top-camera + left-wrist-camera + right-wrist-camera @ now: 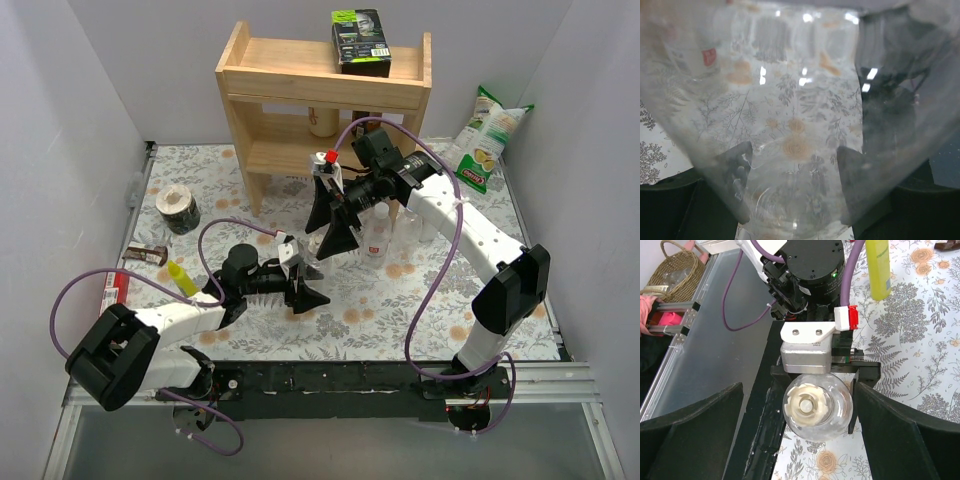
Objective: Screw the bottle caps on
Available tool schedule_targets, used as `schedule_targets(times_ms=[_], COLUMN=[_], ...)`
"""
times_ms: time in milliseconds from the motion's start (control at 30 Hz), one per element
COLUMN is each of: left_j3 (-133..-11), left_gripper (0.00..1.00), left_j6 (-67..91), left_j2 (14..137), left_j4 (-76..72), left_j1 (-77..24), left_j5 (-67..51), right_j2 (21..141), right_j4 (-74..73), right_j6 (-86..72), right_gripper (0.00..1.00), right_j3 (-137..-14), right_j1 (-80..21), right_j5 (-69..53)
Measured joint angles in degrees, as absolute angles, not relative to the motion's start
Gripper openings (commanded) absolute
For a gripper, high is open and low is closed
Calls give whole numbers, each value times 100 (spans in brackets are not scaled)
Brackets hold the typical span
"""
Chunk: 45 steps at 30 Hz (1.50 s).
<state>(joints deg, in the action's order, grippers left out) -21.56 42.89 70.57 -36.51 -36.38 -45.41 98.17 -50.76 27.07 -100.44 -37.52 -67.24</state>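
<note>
Right wrist view alone shows the white cap sitting on the bottle neck. Left wrist view: left tool clenched on the bottle; floral surface shows through it. Right tool released, above.

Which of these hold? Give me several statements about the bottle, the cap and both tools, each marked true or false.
1. The left tool grips a clear bottle. True.
2. The right tool is shut on a cap. False: its jaws stand wide open and hold nothing.
3. A white cap sits on the held bottle's neck. True.
4. The yellow bottle is on the wooden shelf. False: it is on the table, beside the left arm.
5. A dark box sits on top of the shelf. True.
</note>
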Motion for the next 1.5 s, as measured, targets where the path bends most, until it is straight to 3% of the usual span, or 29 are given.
schedule_targets(times_ms=[933, 1300, 1500], left_j3=[-2150, -2147, -2150], left_gripper=[0, 0, 0], left_j6=[4495, 4493, 4375], left_j2=[7161, 7161, 7161], left_j4=[-3916, -3951, -3854], left_j1=[-3422, -3258, -3258], left_j5=[-4285, -4119, -4359], right_j2=[9338, 8833, 8971], right_j4=[-5009, -5706, -5371], right_j6=[2718, 3055, 2626], right_gripper=[98, 93, 98], right_j3=[-9566, -9282, -9424], right_j1=[-3728, -3708, -3277], right_j5=[-6307, -6110, -5841])
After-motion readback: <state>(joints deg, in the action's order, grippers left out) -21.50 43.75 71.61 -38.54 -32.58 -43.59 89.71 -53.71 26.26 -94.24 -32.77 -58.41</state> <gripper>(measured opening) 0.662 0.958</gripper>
